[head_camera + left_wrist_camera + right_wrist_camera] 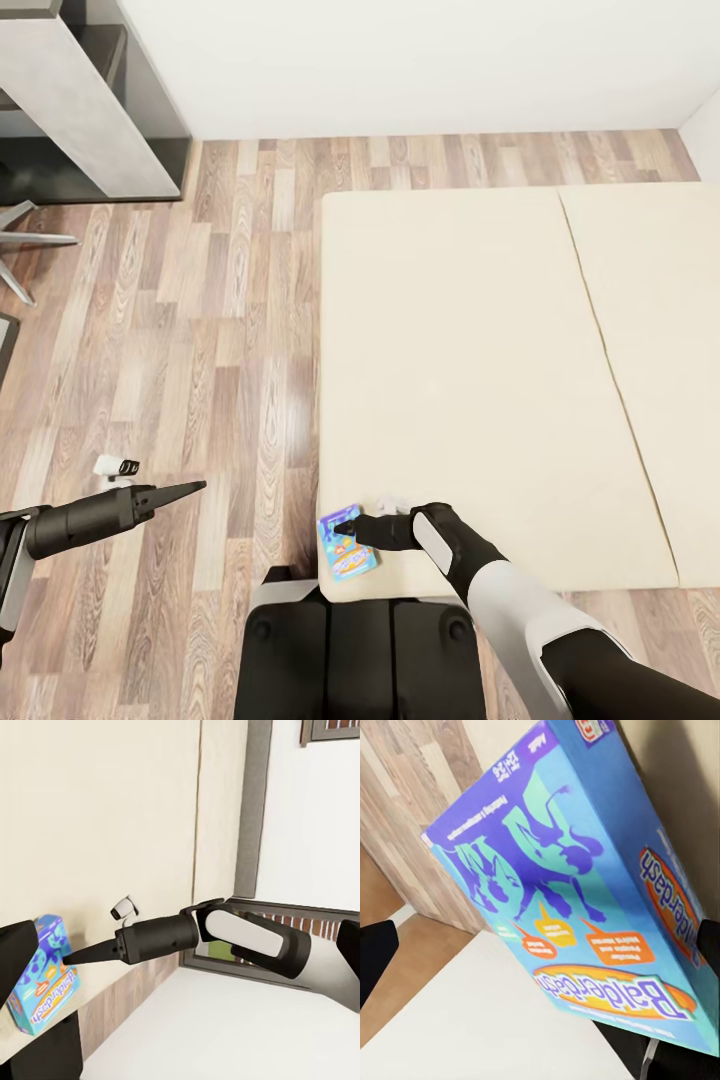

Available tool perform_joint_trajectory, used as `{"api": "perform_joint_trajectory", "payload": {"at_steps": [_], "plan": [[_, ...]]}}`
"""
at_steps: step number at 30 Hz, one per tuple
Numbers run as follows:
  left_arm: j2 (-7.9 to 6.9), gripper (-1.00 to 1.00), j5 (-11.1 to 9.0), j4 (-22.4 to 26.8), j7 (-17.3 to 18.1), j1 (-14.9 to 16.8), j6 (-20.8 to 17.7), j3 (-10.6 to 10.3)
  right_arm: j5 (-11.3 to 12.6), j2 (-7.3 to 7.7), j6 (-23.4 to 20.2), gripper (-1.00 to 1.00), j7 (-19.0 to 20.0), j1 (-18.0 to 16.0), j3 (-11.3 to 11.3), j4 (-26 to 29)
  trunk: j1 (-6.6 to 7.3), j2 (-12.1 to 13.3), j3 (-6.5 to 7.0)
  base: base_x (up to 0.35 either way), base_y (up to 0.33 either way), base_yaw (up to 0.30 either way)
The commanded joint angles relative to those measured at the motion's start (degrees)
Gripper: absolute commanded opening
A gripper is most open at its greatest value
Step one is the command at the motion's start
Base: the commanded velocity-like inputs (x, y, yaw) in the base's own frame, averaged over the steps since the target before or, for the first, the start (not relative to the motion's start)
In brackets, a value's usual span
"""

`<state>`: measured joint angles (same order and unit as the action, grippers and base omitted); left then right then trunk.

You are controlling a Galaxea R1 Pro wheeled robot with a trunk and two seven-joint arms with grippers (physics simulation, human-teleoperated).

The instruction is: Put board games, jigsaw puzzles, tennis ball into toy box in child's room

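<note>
Jaws of the right gripper (345, 524) could not be judged for opening: in the head view its dark fingertips reached the near edge of the blue board game (349, 541), yet whether they pinched it or merely touched it was not clear. The box lay flat at the near left corner of the bed (470, 330), at about 6 o'clock in that view, on the cream mattress beside the wood-plank floor (190, 330).

Over the floor at about 8 o'clock, well apart from the bed, the left gripper (190, 488) tapered to a single point, though its fingers were wide apart with nothing between them.

From the right wrist camera the box (585, 885) showed its cover close up, with the title "Balderdash" in an orange oval, purple figures on turquoise, and the dark finger pads (375, 952) at the frame's edges. From the left wrist camera the right arm (195, 934) appeared side-on, reaching to the box (45, 975) at the mattress edge, with a dark-framed window (262, 937) beyond.
</note>
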<state>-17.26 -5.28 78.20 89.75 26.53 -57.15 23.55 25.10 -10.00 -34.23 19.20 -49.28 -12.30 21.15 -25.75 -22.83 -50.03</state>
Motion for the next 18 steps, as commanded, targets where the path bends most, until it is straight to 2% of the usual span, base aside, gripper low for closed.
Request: {"api": "perform_joint_trajectory", "payload": {"at_steps": [1, 18], "plan": [[-0.03, 1.00, 0.06, 0.02, 0.25, 0.01, -0.60, 0.01, -0.15, 0.00, -0.16, 1.00, 0.13, -0.02, -0.07, 0.03, -0.03, -0.09, -0.16, 0.000, 0.000, 0.000], [-0.03, 1.00, 0.01, 0.02, 0.25, 0.01, -0.59, 0.02, -0.28, 0.00, 0.28, 1.00, 0.61, -0.02, -0.27, 0.05, -0.03, -0.09, -1.75, 0.000, 0.000, 0.000]]}}
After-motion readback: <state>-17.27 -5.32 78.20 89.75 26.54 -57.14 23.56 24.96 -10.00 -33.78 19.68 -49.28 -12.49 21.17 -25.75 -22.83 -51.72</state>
